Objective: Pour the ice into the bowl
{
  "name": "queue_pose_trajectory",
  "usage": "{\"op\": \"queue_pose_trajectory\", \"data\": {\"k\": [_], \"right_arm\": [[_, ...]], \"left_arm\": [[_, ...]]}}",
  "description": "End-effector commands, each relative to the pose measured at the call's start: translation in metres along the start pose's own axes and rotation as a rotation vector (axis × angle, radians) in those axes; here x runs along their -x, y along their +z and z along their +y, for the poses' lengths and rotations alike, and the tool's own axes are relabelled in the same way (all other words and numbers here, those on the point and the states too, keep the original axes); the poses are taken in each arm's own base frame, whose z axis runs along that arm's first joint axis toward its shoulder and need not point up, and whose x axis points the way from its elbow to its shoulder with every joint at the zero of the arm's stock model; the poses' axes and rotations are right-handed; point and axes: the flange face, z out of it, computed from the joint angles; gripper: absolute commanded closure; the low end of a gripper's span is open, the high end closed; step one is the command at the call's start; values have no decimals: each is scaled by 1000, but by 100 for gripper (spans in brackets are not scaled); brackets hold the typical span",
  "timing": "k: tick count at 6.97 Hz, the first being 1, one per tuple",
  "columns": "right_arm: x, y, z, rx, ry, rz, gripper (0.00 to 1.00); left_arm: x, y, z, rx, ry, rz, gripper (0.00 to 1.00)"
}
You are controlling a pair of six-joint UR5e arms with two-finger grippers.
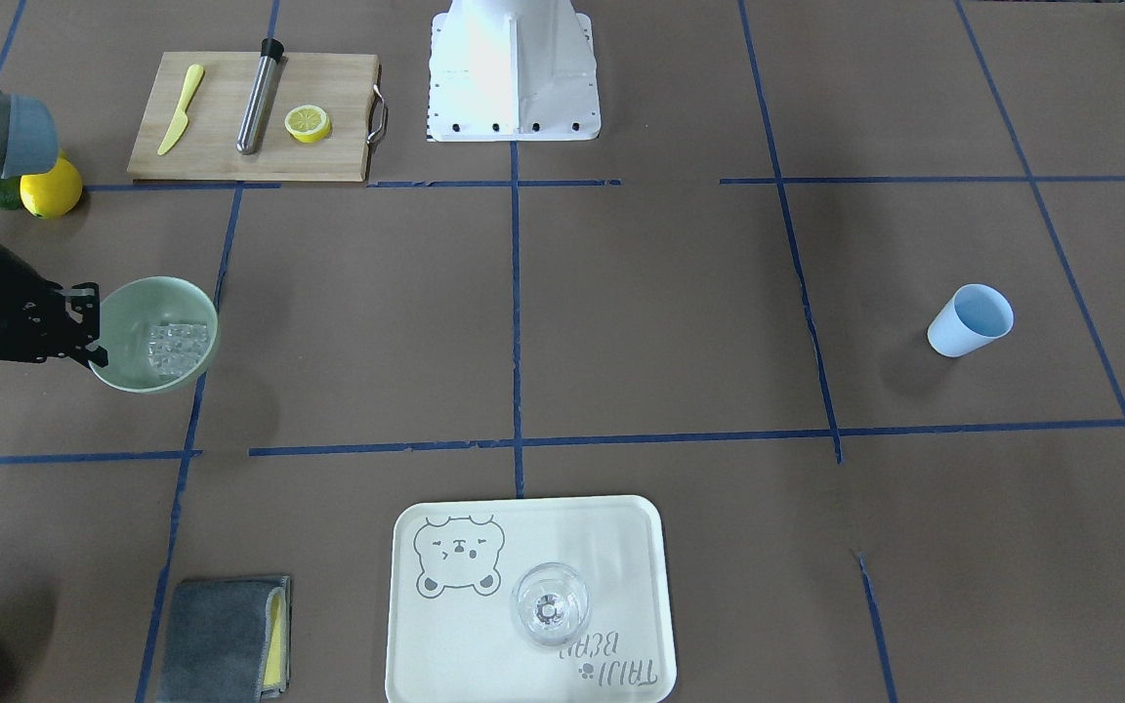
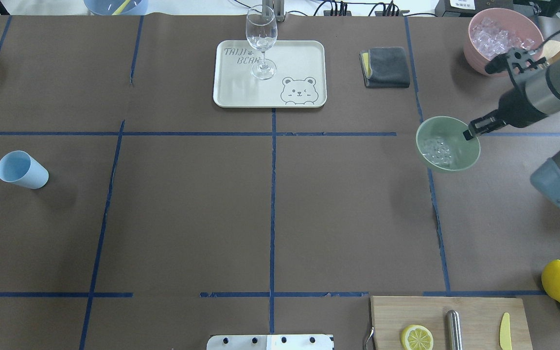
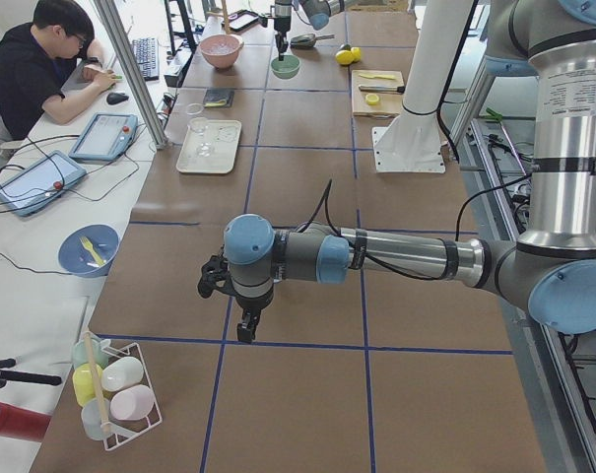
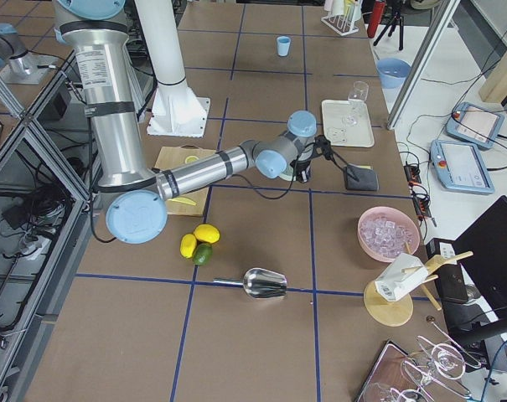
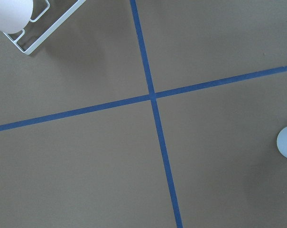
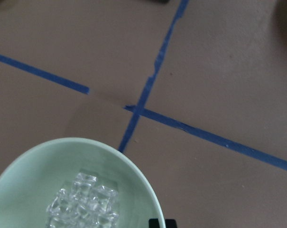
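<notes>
The mint-green bowl (image 2: 460,155) hangs in my right gripper (image 2: 469,132), which is shut on its rim and holds it a little above the table, slightly tilted. Several clear ice cubes (image 2: 438,149) lie in its bottom. The bowl (image 1: 123,303) and ice (image 1: 175,349) also show in the front view, beside the gripper (image 1: 92,332), and in the right wrist view (image 6: 134,185). The empty light blue cup (image 2: 21,169) stands on the far left. My left gripper (image 3: 245,330) hangs over bare table; I cannot tell whether it is open or shut.
A pink container of ice (image 2: 474,48) stands behind the bowl. A tray (image 2: 304,58) with a wine glass (image 2: 261,41), a grey cloth (image 2: 387,67), a cutting board (image 2: 474,311) with a lemon half, and whole lemons (image 2: 559,281) ring the table.
</notes>
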Motion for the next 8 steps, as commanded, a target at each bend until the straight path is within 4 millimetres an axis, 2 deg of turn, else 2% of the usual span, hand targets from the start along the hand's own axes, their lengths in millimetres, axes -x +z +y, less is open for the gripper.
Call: {"op": "queue_pose_trajectory", "data": {"k": [1, 2, 3, 4, 5, 6, 7, 8], "right_arm": [[-67, 27, 69, -14, -16, -7, 100], [-93, 46, 84, -30, -28, -15, 100], [-99, 49, 88, -39, -34, -20, 100], [-94, 49, 81, -46, -43, -24, 61], [-93, 45, 78, -59, -47, -24, 1], [-104, 22, 66, -84, -14, -29, 0], [-125, -4, 62, -91, 48, -24, 0], [-140, -13, 61, -102, 72, 10, 0]], "left_arm": [[0, 0, 0, 0, 0, 0, 0], [0, 0, 0, -1, 1, 0, 0], [0, 0, 0, -1, 1, 0, 0], [0, 0, 0, -1, 1, 0, 0], [0, 0, 0, -1, 1, 0, 0], [0, 0, 0, -1, 1, 0, 0], [0, 0, 0, 0, 0, 0, 0], [0, 0, 0, 0, 2, 0, 0]]}}
